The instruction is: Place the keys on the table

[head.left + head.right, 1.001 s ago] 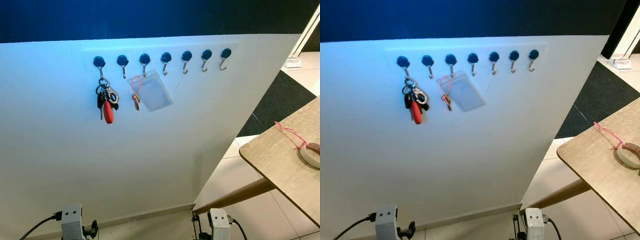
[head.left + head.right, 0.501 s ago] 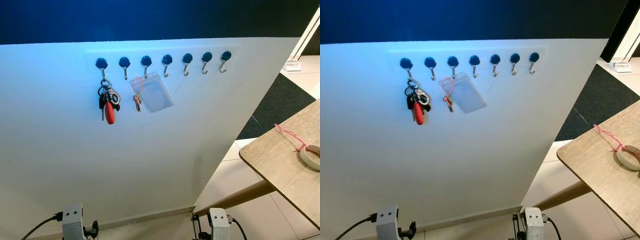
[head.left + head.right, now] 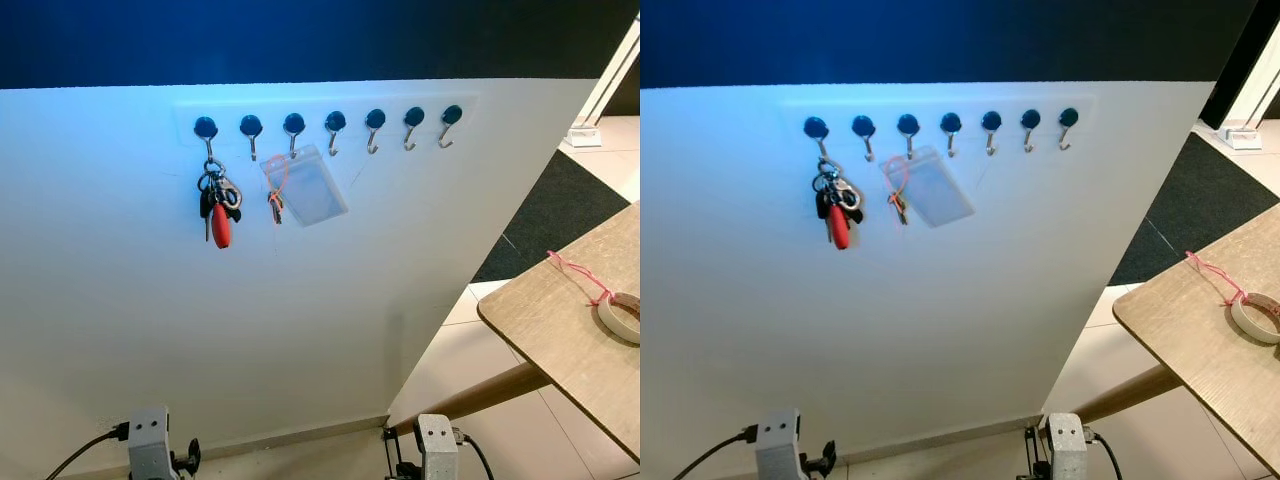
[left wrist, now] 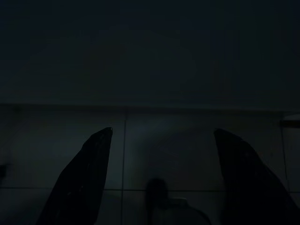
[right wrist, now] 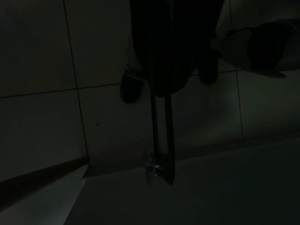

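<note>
So the keys (image 3: 216, 205) are hanging on the leftmost hook of the hook rail (image 3: 325, 118) on the white wall, red fob dangling at the bottom — nowhere near the bench (image 3: 570, 335) off to my right, which only carries a roll of tape (image 3: 621, 316). A clear badge holder (image 3: 305, 184) hangs two hooks over, the kind of pouch that takes a card. Both arms hang low and idle. Left end effector (image 4: 159, 180) is spread apart over floor tiles; right end effector (image 5: 159, 136) looks pressed together. I'd guess the reach up comes next.
</note>
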You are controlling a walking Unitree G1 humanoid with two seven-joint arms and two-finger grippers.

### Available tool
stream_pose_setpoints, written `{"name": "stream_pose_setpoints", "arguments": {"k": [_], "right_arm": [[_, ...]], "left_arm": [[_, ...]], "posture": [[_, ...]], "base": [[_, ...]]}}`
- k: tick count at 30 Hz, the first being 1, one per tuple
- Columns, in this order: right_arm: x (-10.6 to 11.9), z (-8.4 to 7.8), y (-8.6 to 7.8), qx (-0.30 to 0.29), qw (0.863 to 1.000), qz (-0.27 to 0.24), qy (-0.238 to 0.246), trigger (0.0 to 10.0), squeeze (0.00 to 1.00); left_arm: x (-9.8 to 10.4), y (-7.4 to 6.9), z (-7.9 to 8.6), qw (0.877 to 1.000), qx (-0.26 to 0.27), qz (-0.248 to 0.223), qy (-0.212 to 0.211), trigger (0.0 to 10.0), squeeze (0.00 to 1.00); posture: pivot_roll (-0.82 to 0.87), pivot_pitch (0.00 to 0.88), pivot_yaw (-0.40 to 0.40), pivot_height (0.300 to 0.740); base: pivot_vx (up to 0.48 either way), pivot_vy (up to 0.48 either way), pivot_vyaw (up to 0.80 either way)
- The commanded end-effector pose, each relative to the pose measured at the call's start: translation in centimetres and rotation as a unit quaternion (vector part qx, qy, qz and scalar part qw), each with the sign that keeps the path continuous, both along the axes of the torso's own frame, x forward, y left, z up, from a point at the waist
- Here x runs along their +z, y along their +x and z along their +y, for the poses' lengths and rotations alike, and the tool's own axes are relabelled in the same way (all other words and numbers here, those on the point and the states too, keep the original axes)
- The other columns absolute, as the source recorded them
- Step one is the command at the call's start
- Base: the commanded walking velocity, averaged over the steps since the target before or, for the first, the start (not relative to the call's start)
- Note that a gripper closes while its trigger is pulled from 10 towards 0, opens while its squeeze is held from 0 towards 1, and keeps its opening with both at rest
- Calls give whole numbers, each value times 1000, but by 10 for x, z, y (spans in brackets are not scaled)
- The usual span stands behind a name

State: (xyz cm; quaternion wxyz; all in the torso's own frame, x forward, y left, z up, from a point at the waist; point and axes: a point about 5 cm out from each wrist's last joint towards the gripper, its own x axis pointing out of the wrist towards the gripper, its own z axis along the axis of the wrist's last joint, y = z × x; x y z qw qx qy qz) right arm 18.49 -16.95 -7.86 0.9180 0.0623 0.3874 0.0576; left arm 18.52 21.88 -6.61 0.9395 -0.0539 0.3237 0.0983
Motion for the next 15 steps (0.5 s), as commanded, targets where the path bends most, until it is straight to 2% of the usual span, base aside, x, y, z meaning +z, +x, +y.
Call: {"name": "stream_pose_setpoints", "arguments": {"k": [1,15], "right_arm": [[-1,-3,-2,-5,1000,3,-1,10000,0],[-1,-1,-2,-4,1000,5,-1,10000,0]], "left_arm": [[-4,-5,-3,1000,-1,9,-5,10000,0],[-4,-6,-3,1000,-1,10,-7,10000,0]], "posture": [[58,64,-39,740],[58,69,-39,740]], "base": [[-240,0,0],[-256,0,0]]}}
